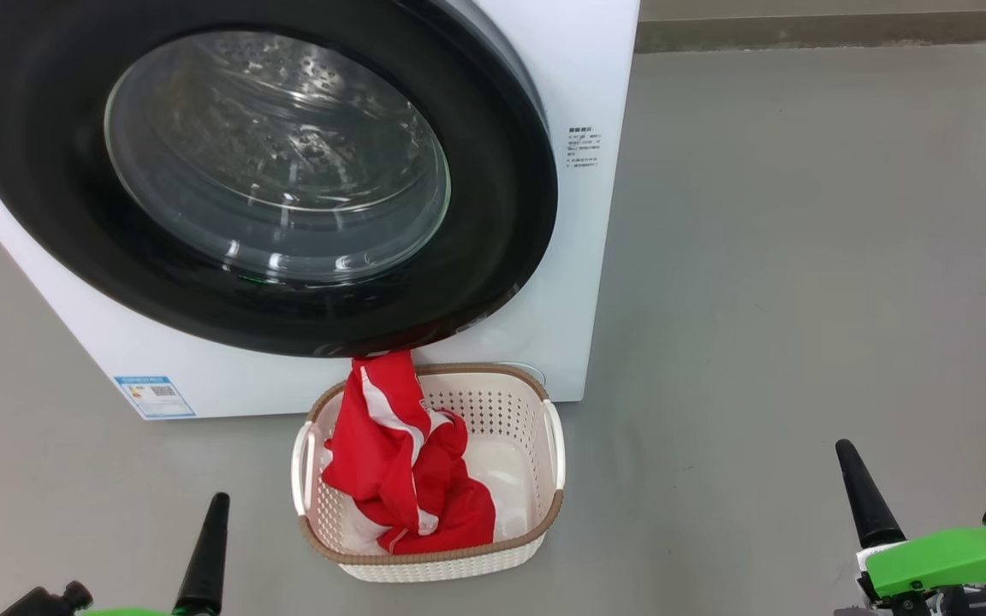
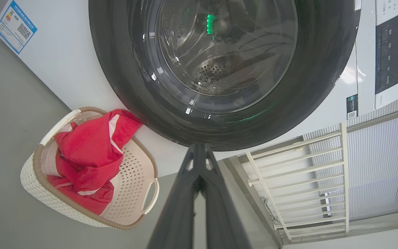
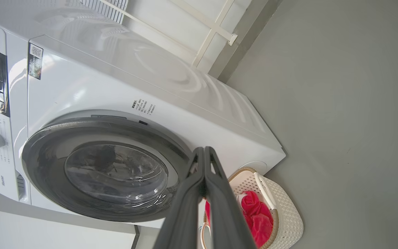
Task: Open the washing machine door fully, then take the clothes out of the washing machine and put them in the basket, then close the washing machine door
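Since the clothes [image 1: 403,462] are piled in the basket [image 1: 442,558] just in front of the washing machine [image 1: 596,77] and the washing machine door [image 1: 493,214] looks shut, I'd say it's basically done. Left pincer [image 1: 215,513] and right pincer [image 1: 852,470] are both closed, holding nothing.

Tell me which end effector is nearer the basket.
Left. The left end effector sits just left of the basket; the right end effector is far off to its right.
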